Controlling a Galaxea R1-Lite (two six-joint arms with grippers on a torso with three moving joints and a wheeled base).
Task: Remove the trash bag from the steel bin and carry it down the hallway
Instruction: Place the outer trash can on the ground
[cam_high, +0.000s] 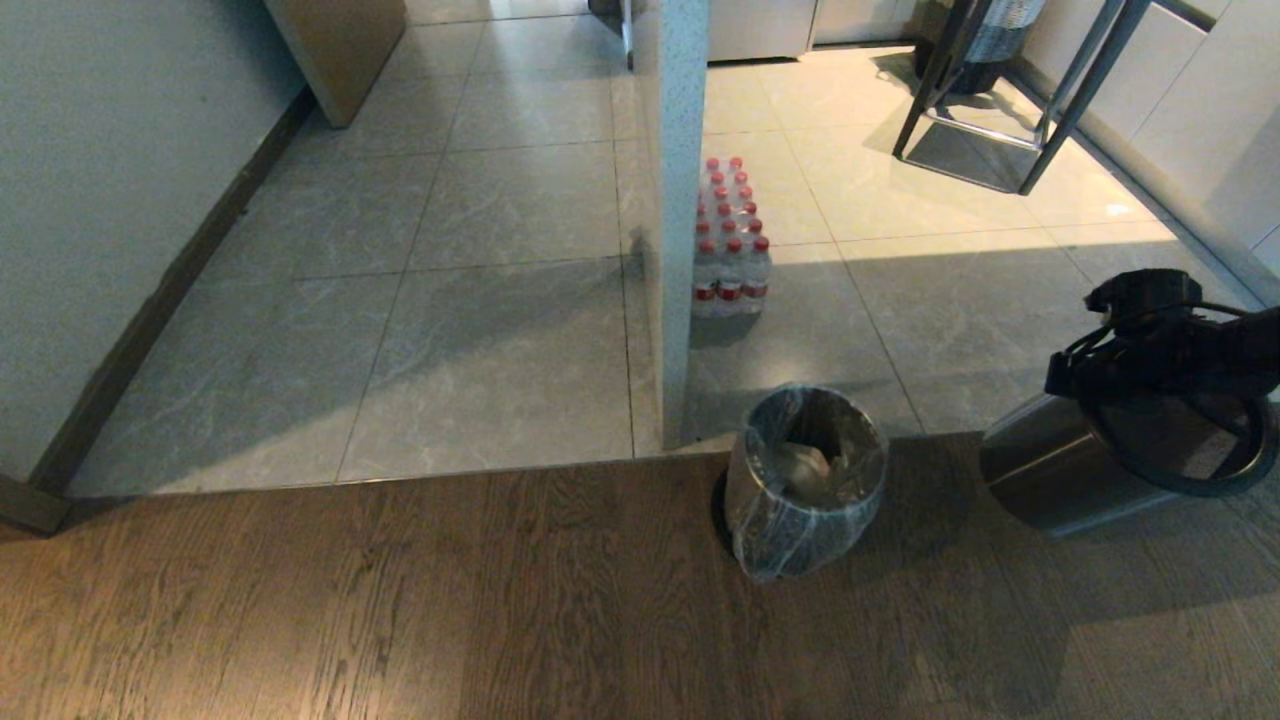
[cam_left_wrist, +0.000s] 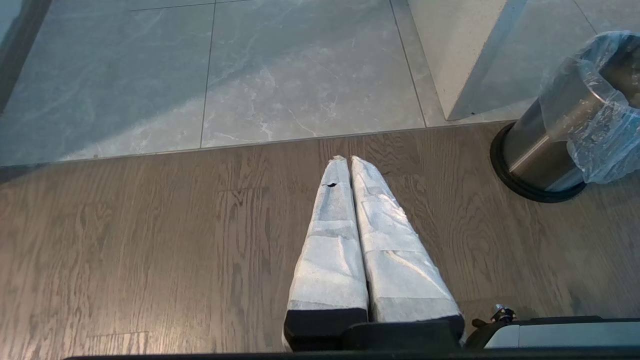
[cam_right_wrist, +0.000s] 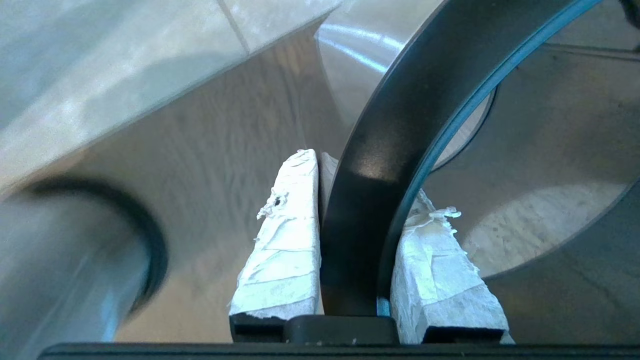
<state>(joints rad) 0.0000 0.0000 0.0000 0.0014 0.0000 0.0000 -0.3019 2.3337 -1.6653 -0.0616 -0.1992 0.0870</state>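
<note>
Ring grip: right pincer (cam_right_wrist: 322, 170) clamped on black ring (cam_right_wrist: 400, 125) of tilted steel shell (cam_high: 1040, 470). Shell to be set down close beside steel bin (cam_left_wrist: 545, 145), trash bag (cam_left_wrist: 605, 145) still in it, w/o knocking it. Left pincer (cam_left_wrist: 350, 165) closed, idle.

The left gripper (cam_left_wrist: 350, 162) hangs over the wood-plank floor (cam_left_wrist: 150, 250), its white-wrapped fingers (cam_left_wrist: 330, 250) pressed together. Off to one side, the steel bin (cam_left_wrist: 545, 150) stands lined with the trash bag (cam_left_wrist: 600, 125), near grey tiles (cam_left_wrist: 250, 75).
</note>
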